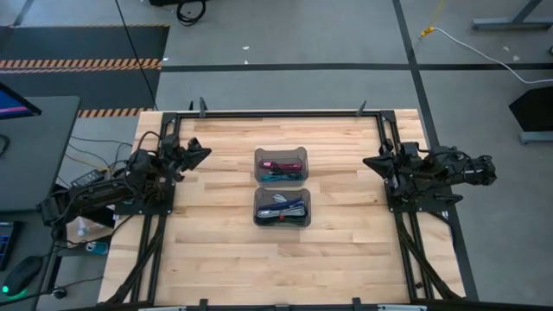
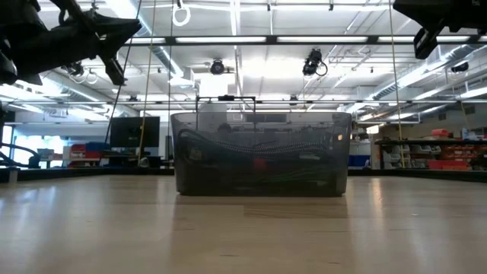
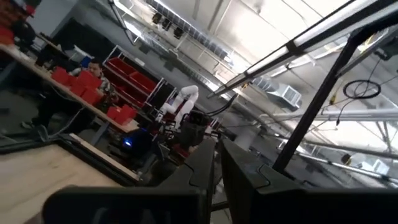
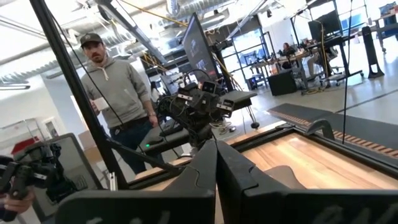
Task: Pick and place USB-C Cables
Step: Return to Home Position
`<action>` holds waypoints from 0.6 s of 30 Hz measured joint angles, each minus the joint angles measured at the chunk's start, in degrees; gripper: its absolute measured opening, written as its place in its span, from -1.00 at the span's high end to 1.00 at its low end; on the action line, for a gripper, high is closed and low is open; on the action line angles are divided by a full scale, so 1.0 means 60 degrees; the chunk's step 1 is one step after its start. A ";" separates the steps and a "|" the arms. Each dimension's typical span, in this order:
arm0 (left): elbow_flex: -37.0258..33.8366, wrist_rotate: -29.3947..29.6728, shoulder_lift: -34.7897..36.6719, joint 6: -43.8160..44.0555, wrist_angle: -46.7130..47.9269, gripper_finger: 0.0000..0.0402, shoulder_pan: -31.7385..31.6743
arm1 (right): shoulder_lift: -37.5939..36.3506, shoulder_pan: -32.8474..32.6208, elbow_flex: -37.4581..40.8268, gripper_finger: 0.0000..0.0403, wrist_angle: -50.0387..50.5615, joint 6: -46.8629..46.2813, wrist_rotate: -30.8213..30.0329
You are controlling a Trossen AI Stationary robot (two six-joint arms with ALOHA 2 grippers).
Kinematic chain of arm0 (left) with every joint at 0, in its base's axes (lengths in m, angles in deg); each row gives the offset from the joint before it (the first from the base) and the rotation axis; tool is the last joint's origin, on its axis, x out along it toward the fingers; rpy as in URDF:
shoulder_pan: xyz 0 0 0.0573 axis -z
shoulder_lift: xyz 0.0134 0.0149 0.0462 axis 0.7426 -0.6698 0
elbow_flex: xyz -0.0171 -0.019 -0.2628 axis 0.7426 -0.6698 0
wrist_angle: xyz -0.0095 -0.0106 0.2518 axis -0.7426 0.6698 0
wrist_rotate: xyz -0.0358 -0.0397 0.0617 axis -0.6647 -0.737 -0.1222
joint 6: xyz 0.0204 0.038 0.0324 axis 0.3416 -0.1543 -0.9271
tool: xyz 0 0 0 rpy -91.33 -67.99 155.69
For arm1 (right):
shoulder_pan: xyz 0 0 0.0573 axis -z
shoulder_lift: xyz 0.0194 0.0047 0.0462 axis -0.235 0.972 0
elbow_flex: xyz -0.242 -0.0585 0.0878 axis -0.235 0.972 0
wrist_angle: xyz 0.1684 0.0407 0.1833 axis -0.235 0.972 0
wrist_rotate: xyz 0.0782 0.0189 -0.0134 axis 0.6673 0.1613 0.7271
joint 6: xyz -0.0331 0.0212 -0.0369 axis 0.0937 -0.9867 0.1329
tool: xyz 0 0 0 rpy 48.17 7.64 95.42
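Observation:
Two translucent grey bins stand one behind the other at the table's middle. The far bin [image 1: 281, 165] holds a magenta cable [image 1: 282, 161] and a teal cable [image 1: 276, 175]. The near bin [image 1: 282, 208] holds several bundled cables [image 1: 285, 206], white, grey and dark. In the low view the near bin [image 2: 261, 152] hides the far one, and cables [image 2: 259, 162] show dimly through its wall. My left gripper [image 1: 206, 151] hangs raised over the table's left side, shut and holding nothing. My right gripper [image 1: 366, 162] hangs raised over the right side, also shut with nothing between its fingers [image 4: 205, 171].
Bare wood lies all round the bins. A black frame rail [image 1: 285, 112] runs along the table's far edge. A person in a grey hoodie [image 4: 118, 93] stands beyond the table's left side, behind the left arm [image 4: 196, 109]. A long white cord [image 1: 484, 52] lies on the floor.

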 joint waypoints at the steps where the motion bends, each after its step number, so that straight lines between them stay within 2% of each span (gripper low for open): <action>1: 0.0000 0.0043 0.0002 -0.0161 0.0000 0.82 0.0000 | 0.0000 0.0003 0.0000 0.97 0.0000 -0.0008 0.0000; 6: 0.0068 0.0106 0.0004 -0.1591 0.0084 0.89 0.0148 | 0.0000 0.0000 0.0000 0.97 -0.0001 -0.0018 0.0000; 8: 0.0352 0.0129 -0.0009 -0.2316 0.0217 0.96 0.0376 | 0.0000 0.0000 0.0000 0.97 -0.0004 -0.0020 0.0000; 12: 0.1026 0.0121 0.0004 -0.3398 0.0993 0.98 0.0947 | 0.0000 0.0000 0.0000 0.97 -0.0004 -0.0020 0.0000; 15: 0.1605 0.0232 0.0007 -0.4108 0.2396 0.98 0.1391 | 0.0000 0.0000 0.0000 0.97 0.0062 0.0215 -0.0018; 18: 0.2074 0.0733 -0.0003 -0.4073 0.4895 0.98 0.1778 | 0.0000 0.0001 0.0000 0.96 0.0130 0.1022 -0.0243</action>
